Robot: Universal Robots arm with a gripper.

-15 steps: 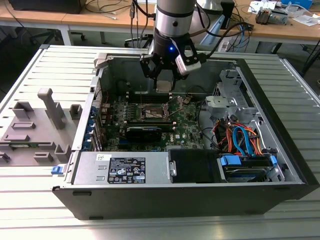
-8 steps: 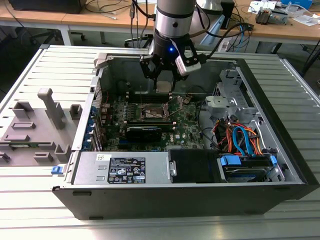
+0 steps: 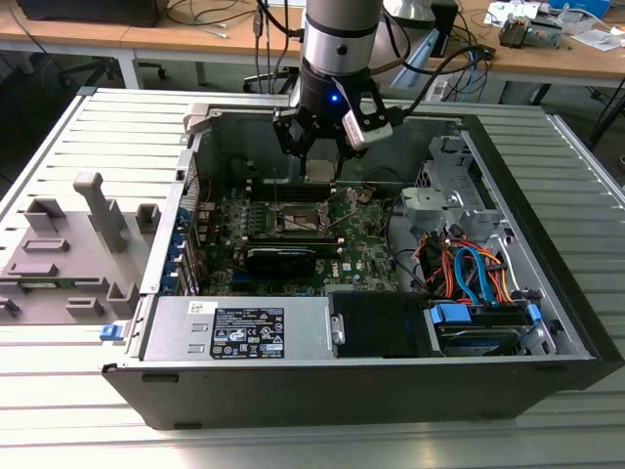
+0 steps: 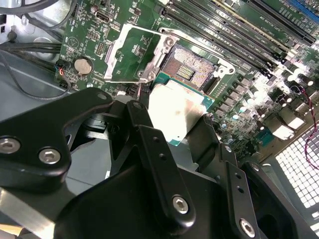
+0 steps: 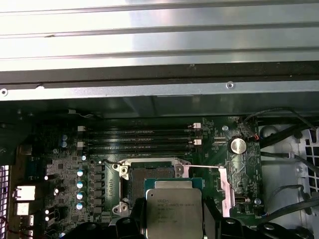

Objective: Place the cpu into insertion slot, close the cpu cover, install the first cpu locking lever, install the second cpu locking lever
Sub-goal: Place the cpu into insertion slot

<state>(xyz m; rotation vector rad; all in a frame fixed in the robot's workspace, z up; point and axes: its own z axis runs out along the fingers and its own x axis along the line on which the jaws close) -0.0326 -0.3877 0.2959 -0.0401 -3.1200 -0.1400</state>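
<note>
**Chip held above the open socket**

Nearest the wrist cameras, the end effector (image 4: 174,122) is clamped on the cpu (image 5: 173,211). Its black fingers (image 4: 142,124) press on opposite edges of the chip, which probably keeps the metal top level and the underside untouched.

Just beyond the chip lies the insertion slot (image 4: 187,67), bare inside its silver rim. The cpu cover (image 4: 132,52) is swung open and tilted up beside it, evidently so nothing bars the way down. The chip is not seated yet.

The second wrist view looks in at a slant and shows the slot's contact field and the cover's window with green board behind it. The first wrist view looks more squarely, showing the chip's edges roughly parallel to the slot, with the memory slots (image 5: 139,139) and a coin cell (image 5: 238,145) beyond.

The exterior view shows height: the chip hangs clear above the board inside the open computer case (image 3: 371,391), which rests on a ribbed metal desk (image 3: 59,410).
</note>
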